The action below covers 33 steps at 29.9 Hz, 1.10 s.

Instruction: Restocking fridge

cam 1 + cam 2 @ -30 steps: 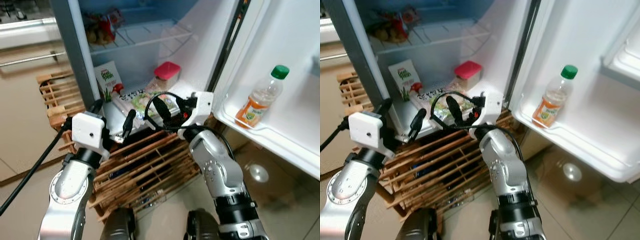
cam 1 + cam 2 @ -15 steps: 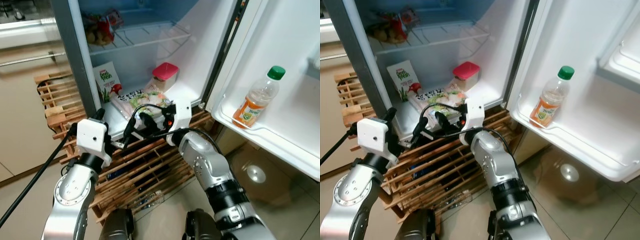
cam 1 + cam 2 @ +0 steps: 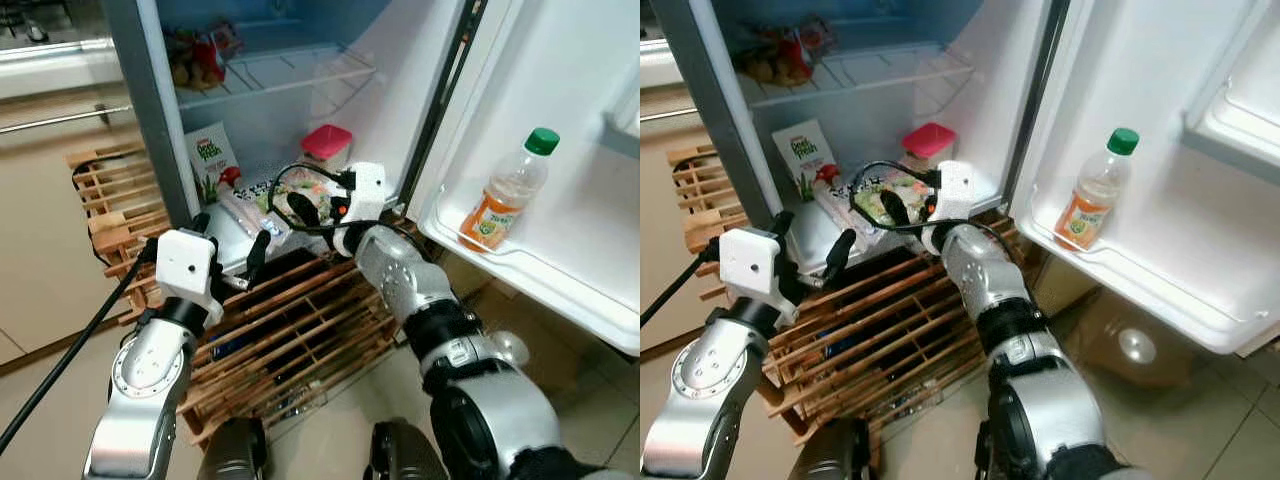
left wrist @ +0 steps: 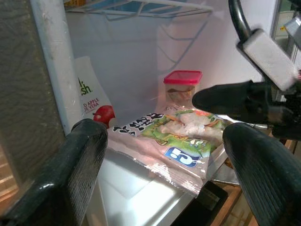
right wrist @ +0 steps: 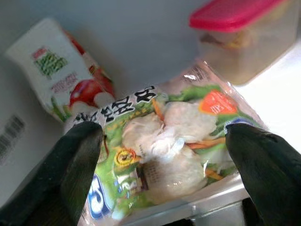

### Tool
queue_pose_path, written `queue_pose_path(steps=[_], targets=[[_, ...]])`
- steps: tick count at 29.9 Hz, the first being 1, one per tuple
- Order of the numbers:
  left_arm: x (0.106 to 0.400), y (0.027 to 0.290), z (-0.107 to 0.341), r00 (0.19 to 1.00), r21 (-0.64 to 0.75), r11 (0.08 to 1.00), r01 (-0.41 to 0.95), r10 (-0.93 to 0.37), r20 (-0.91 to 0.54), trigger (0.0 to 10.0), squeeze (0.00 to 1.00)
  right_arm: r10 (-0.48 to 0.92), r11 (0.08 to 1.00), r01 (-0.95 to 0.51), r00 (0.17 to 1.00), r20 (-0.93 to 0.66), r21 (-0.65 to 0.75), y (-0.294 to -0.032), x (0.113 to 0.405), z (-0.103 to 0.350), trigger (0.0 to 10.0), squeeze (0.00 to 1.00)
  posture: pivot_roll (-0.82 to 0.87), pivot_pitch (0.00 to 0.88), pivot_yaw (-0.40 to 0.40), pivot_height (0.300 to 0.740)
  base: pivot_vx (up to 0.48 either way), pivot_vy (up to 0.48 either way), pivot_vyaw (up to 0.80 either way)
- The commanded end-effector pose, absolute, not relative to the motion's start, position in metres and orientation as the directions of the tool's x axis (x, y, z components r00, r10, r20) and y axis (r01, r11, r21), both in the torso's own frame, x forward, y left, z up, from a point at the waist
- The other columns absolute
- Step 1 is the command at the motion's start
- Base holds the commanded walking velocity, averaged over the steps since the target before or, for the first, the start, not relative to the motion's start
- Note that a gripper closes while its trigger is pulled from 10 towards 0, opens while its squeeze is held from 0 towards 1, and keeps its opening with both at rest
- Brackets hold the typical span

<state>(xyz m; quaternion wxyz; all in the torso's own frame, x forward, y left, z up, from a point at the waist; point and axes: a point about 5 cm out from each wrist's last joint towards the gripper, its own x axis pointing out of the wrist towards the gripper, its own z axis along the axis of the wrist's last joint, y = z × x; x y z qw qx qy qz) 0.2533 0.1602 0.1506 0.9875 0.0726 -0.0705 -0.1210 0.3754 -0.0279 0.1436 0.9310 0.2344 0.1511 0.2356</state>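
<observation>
A clear bag of frozen food [image 3: 262, 200] lies on the fridge's bottom shelf [image 4: 141, 197], beside a red-lidded container [image 3: 327, 144] and a white apple pouch [image 3: 208, 160]. My right gripper [image 3: 305, 208] is open and hovers just over the bag; in the right wrist view the bag [image 5: 174, 150] lies between its spread fingers [image 5: 77, 165]. My left gripper [image 3: 228, 245] is open at the shelf's front edge, left of the bag [image 4: 181, 136]. An orange juice bottle [image 3: 505, 190] with a green cap stands upright on the door shelf.
A slatted wooden rack [image 3: 290, 320] stands on the floor below the shelf. The fridge's grey left wall [image 3: 150, 110] is close to my left arm. An upper wire shelf [image 3: 270, 70] holds packaged food. The open door [image 3: 560, 120] is on the right.
My right gripper has reached forward and down from the wooden rack's edge to over the food bag. The left arm has barely moved.
</observation>
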Motion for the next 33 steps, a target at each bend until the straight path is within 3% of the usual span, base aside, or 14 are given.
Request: queue_pose_path(steps=[1,9,11,24,25,33], targets=[[0.258,0.167,0.152,0.97,0.178,0.966,0.187,-0.21,0.123,10.0,0.0,0.495,0.752,-0.311,0.848,-0.187,0.581,-0.027,0.377,0.144,10.0,0.0,0.04,0.0,-0.048,0.652,0.0,0.0,0.0],[0.258,0.168,0.152,0.97,0.181,0.966,0.184,-0.208,0.122,10.0,0.0,0.528,0.691,-0.345,0.841,-0.117,0.636,-0.017,0.378,0.156,10.0,0.0,0.04,0.0,-0.035,0.652,0.0,0.0,0.0],[0.259,0.168,0.151,0.97,0.181,0.964,0.193,-0.216,0.116,10.0,0.0,0.542,0.621,-0.293,0.83,-0.128,0.727,-0.014,0.374,0.148,10.0,0.0,0.02,0.0,-0.02,0.652,0.0,0.0,0.0],[0.271,0.166,0.152,0.965,0.189,0.959,0.211,-0.235,0.117,10.0,0.0,0.566,0.526,-0.22,0.812,-0.145,0.821,-0.001,0.365,0.138,10.0,0.0,0.0,0.0,0.004,0.652,0.0,0.0,0.0],[0.271,0.166,0.151,0.965,0.188,0.959,0.211,-0.236,0.117,10.0,0.0,0.56,0.536,-0.213,0.814,-0.155,0.817,-0.002,0.365,0.136,10.0,1.0,0.0,0.0,0.004,0.652,0.0,0.0,0.0],[0.272,0.163,0.15,0.966,0.179,0.962,0.207,-0.23,0.121,10.0,0.0,0.571,0.575,-0.183,0.788,-0.231,0.797,0.004,0.361,0.126,10.0,1.0,0.01,0.0,-0.012,0.652,0.0,0.0,0.0]])
